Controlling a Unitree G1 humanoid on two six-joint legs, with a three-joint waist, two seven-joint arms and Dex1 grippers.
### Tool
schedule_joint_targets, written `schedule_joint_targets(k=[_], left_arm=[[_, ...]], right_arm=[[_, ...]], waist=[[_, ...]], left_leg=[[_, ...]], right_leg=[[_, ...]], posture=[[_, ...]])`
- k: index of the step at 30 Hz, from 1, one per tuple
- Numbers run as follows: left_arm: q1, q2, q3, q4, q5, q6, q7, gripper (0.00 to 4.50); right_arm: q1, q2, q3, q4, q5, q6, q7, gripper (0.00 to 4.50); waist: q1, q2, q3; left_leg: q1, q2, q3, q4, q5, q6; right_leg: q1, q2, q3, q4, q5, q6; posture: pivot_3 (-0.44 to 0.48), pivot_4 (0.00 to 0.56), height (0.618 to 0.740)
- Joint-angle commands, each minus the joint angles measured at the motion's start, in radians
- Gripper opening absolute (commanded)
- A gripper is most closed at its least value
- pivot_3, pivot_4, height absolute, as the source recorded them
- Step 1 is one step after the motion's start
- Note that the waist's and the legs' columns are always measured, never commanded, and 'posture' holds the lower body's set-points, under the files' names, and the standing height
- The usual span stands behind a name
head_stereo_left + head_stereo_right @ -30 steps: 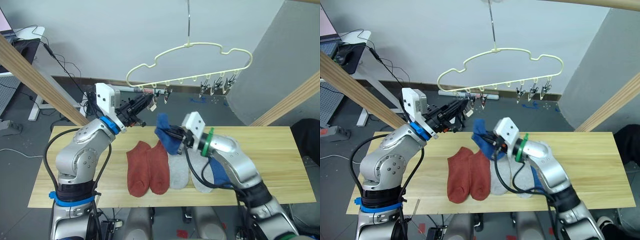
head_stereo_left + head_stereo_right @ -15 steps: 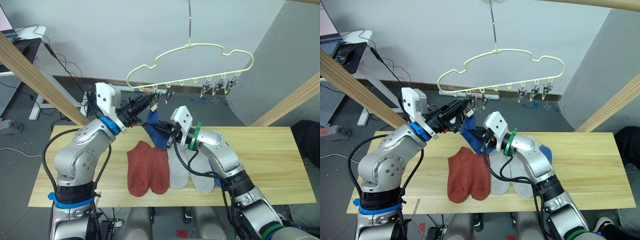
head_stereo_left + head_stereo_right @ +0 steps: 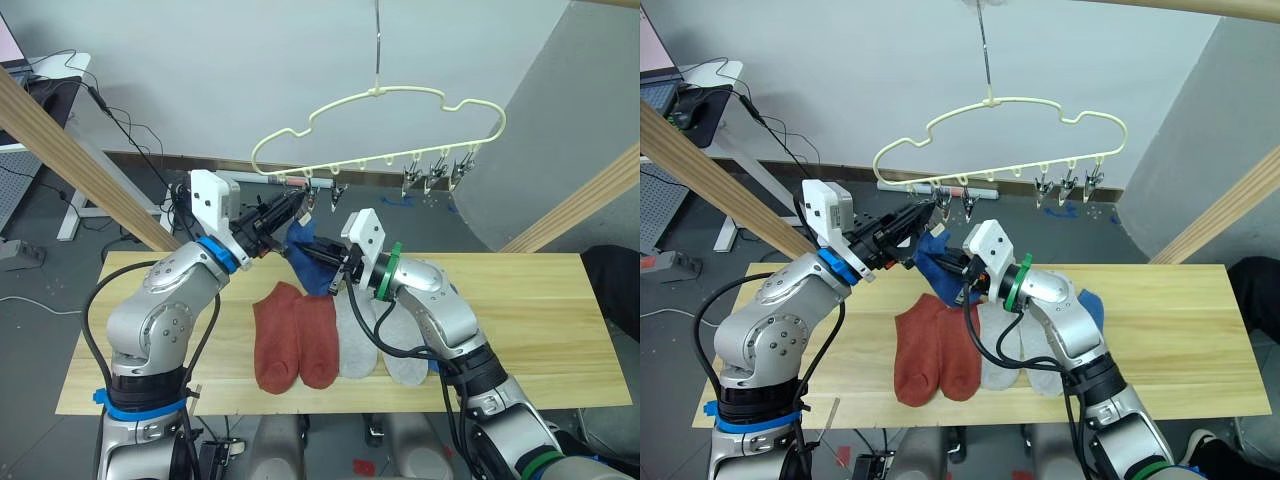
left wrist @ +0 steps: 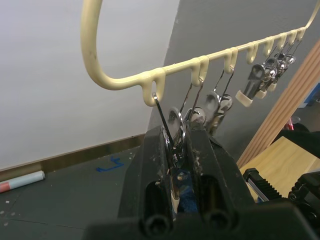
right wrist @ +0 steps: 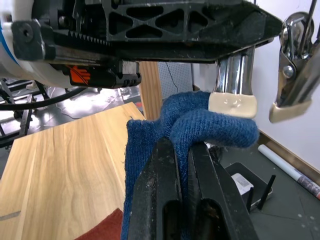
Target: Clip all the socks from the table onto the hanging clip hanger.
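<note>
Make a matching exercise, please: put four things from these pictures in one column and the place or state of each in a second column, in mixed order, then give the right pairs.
Things:
1. blue sock
2. rust red socks
3. left hand
4. clip hanger

Places or states:
A. lying flat on the table
B. hanging on a metal hook, above the table
C. pinched in the right hand, lifted up to a clip
D. closed on a metal clip

Pairs: 1-C, 2-A, 3-D, 4-B
</note>
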State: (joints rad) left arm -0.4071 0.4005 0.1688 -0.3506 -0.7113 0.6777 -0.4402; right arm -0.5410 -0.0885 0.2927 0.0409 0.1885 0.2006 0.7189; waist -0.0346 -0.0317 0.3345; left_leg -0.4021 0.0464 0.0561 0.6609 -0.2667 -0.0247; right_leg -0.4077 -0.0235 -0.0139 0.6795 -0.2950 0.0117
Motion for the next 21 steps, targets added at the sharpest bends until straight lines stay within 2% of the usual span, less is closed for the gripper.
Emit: schedule_joint_targets(k=[1,5,10,13,16,21], left_arm=[[0.014,0.001,0.039,-0.050,-0.056,0.023,0.014,0.54],[0.027,0.012,0.054,-0.051,-0.077,0.047,0.018,1.66],[0.067,0.074,0.058,-0.071,-0.085,0.059,-0.031,3.15],[0.079,0.104,0.063,-0.077,-0.074,0.040,-0.042,3.15],[0.082,0.114,0.054,-0.085,-0.045,0.012,-0.039,3.18],[0.103,0.116,0.043,-0.114,0.005,-0.038,-0.032,3.18]], right_arm=[[-0.017,0.018,-0.007,-0.033,0.019,-0.028,0.007,0.00],[-0.026,0.023,-0.011,-0.020,0.014,-0.035,0.004,0.00],[-0.033,0.026,-0.014,-0.013,0.011,-0.037,-0.004,0.00],[-0.032,0.023,-0.014,-0.012,0.006,-0.032,-0.009,0.00],[-0.023,0.017,-0.013,-0.012,-0.001,-0.034,-0.008,0.78],[-0.012,-0.015,0.010,-0.025,-0.024,-0.009,0.004,2.44]], waist=[[0.000,0.000,0.000],[0.000,0.000,0.000],[0.000,0.000,0.000],[0.000,0.000,0.000],[0.002,0.000,0.000],[0.002,0.000,0.000]], left_leg=[[0.000,0.000,0.000,0.000,0.000,0.000],[0.000,0.000,0.000,0.000,0.000,0.000],[0.000,0.000,0.000,0.000,0.000,0.000],[0.000,0.000,0.000,0.000,0.000,0.000],[0.000,0.000,0.000,0.000,0.000,0.000],[0.000,0.000,0.000,0.000,0.000,0.000]], right_leg=[[0.000,0.000,0.000,0.000,0.000,0.000],[0.000,0.000,0.000,0.000,0.000,0.000],[0.000,0.000,0.000,0.000,0.000,0.000],[-0.001,0.000,0.000,0.000,0.000,0.000],[-0.001,0.000,0.000,0.000,0.000,0.000],[-0.001,0.000,0.000,0.000,0.000,0.000]], posture=[[-0.057,0.327,0.740],[-0.056,0.327,0.740],[-0.051,0.326,0.740],[-0.044,0.325,0.740],[-0.031,0.325,0.740],[-0.028,0.325,0.740]])
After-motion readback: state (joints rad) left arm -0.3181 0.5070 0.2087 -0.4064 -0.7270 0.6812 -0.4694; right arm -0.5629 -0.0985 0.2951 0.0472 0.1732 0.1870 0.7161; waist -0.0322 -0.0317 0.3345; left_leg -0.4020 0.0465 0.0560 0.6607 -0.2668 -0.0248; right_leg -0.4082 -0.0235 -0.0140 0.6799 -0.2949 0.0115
